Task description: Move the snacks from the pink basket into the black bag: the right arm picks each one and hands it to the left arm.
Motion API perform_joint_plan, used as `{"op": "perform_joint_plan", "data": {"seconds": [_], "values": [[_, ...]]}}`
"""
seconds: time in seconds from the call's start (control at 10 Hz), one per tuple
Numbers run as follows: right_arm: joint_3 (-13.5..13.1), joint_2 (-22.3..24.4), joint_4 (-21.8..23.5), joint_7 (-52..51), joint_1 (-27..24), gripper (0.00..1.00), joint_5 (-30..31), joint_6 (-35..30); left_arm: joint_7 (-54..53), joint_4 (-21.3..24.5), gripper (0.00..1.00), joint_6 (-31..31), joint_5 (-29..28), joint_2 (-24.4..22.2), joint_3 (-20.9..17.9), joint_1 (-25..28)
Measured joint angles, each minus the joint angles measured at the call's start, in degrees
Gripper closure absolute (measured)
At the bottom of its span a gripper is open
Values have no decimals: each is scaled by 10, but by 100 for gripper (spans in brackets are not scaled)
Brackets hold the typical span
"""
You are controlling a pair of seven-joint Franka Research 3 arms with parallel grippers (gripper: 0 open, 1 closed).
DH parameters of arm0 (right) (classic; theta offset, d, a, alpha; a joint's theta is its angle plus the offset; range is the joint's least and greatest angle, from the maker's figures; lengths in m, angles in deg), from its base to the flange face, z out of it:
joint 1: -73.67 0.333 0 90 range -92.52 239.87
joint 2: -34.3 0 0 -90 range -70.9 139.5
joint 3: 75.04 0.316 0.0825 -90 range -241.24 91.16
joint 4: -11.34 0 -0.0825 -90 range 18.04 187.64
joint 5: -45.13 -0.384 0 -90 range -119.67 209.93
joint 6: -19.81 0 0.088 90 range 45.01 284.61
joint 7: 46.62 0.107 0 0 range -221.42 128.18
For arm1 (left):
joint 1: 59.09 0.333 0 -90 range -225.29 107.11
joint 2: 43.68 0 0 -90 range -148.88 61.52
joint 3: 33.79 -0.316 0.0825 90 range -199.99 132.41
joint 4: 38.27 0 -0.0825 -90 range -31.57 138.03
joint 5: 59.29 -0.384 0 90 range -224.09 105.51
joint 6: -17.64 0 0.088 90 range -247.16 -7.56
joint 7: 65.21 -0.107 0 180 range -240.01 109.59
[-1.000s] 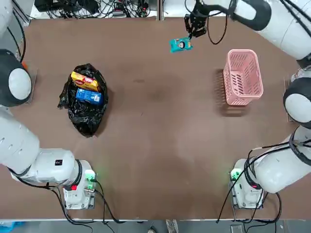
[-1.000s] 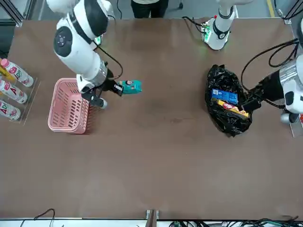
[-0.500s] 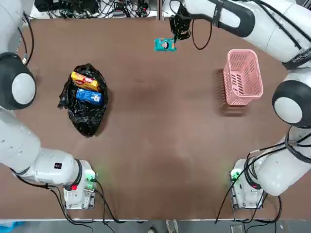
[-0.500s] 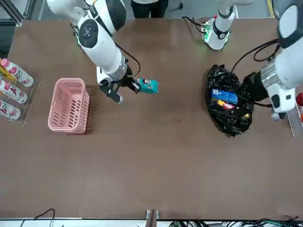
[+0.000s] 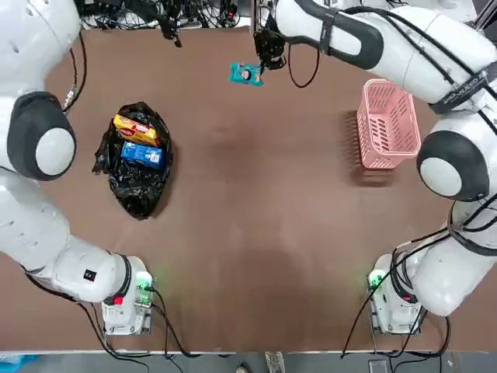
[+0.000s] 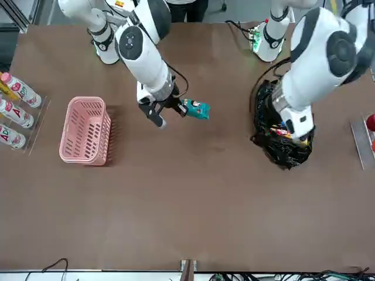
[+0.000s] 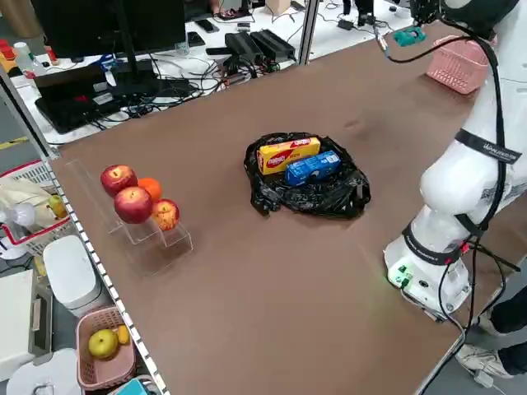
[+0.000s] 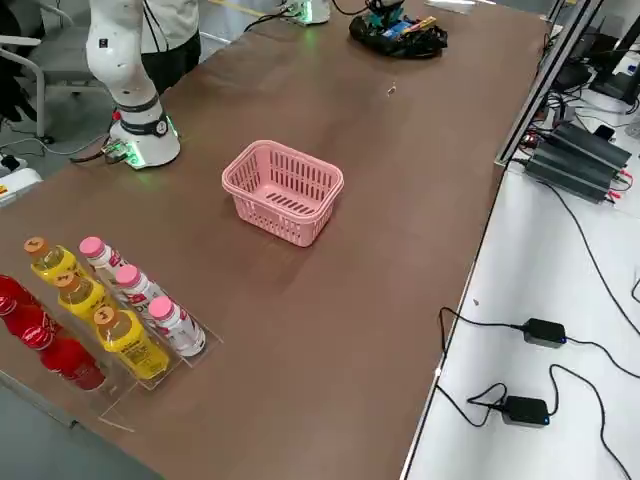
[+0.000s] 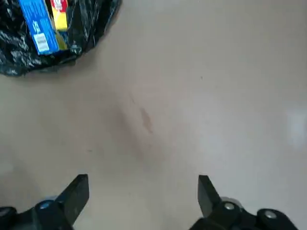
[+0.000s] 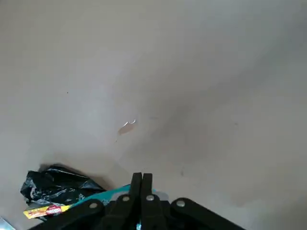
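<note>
Right gripper (image 6: 176, 109) carried teal snack (image 6: 195, 109) leftward — clamped.

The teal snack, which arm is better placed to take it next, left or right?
Probably the left. The right end effector is shut on the teal snack above mid-table, while the left end effector is open and empty, so it can likely receive the handover.
</note>
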Motion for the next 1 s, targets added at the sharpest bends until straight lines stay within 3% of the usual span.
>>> {"op": "perform_joint_plan", "data": {"seconds": [0.7,1.0], "values": [[-1,-56,-55,77,48,98,0,48,104,6,0,-21,-1,25,1,-66],[-1,-62,-63,87,55,98,0,48,148,51,0,-48,-1,28,1,-95]]}}
